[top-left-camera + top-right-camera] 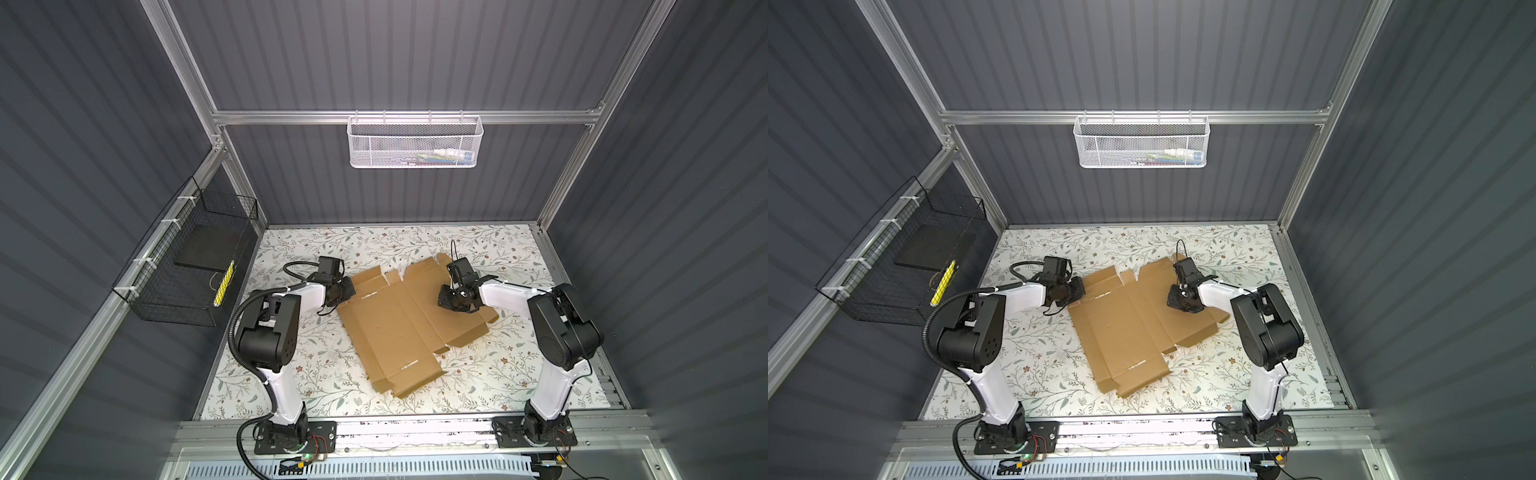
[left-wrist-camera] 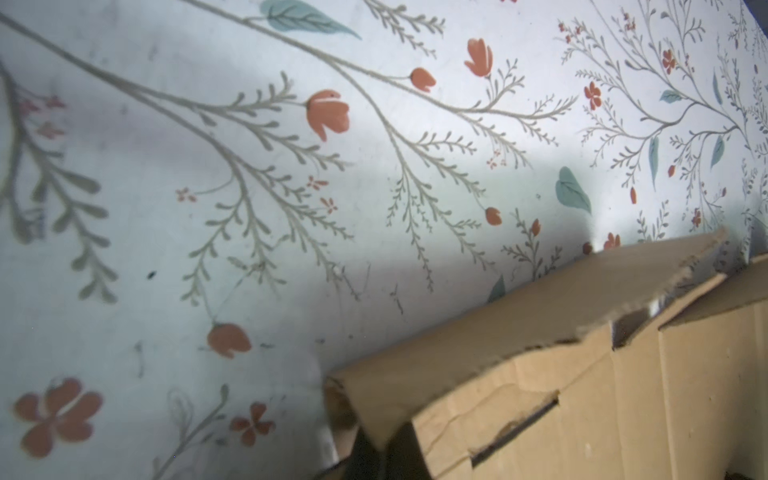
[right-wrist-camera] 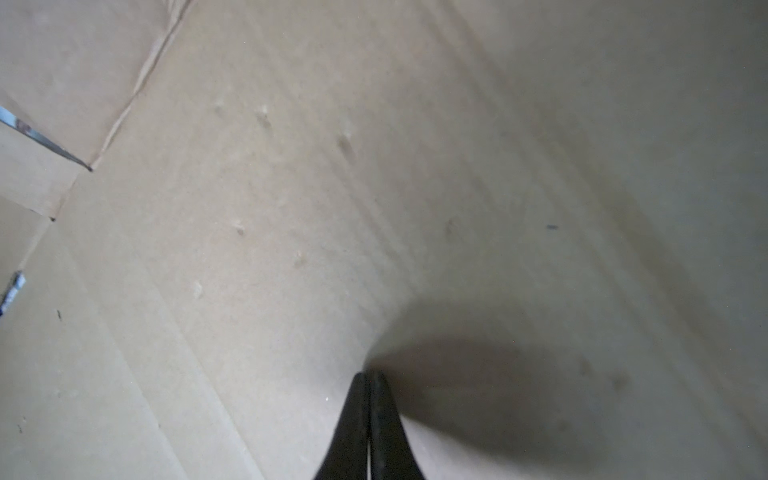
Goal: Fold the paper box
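Only the right wrist view shows the right fingers close up. They are pressed together with nothing between them, and their tips are down on a bare panel of the box, which fills that view. The left wrist view gives what the others cannot: a flap at the box edge standing up off the flowered desk, with slot cuts beside it. The left fingers are at the bottom edge there.

In both top views the box lies as a flat sheet mid-desk, its long run from 11 to 5 o'clock. The left fingers meet its 10 o'clock edge. They are closed, and whether cardboard is caught between them I cannot tell. The right fingers rest on the sheet toward 2 o'clock.

Bare desk rings the sheet. It is broadest at 7 o'clock, and narrower at 3 o'clock, where a corner nears the right arm. The 5 o'clock end stops short of the front edge.

Count: one box, two arms, two baskets. The white basket hangs at 12 o'clock and the black basket at 9 o'clock.
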Motion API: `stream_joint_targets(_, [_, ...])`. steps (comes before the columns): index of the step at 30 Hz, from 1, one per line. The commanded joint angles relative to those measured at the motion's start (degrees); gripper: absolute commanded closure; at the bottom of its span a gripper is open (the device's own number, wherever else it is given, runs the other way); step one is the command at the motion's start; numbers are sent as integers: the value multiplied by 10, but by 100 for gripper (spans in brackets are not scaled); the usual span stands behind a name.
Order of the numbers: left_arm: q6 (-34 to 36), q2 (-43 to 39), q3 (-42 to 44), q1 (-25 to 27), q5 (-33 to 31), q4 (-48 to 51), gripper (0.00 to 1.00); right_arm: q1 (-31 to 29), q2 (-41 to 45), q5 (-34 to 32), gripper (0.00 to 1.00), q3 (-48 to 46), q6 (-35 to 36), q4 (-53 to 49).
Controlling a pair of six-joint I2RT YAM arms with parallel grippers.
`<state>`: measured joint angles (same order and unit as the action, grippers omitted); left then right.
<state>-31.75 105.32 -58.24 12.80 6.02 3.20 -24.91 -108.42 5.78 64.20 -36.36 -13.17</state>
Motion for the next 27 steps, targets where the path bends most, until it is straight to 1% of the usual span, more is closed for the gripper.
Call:
stream_joint_targets(1, [-1,-32,21,1,16,31,100,-7,-45,20,92,30,11,-25])
stream_joint_targets(9, [22,-91,27,1,41,67,100,-8,-63,16,90,114,49,-45])
stream_joint_targets(13, [37,-123,23,1,52,95,100,-11,-36,3,89,135,65,-70])
stream_joint_targets(17, [55,-149,25,2,64,128,100,-16,35,-28,87,92,72,-80])
stream_joint_targets(21, [68,-174,49,10,69,142,100,-16,95,-45,86,37,66,-88])
stream_joint_targets(24, [71,-191,71,26,64,152,100,-17,131,-47,85,-8,54,-88])
stream_joint_targets(27, [60,-204,94,53,55,153,100,-18,157,-47,85,-51,38,-82])
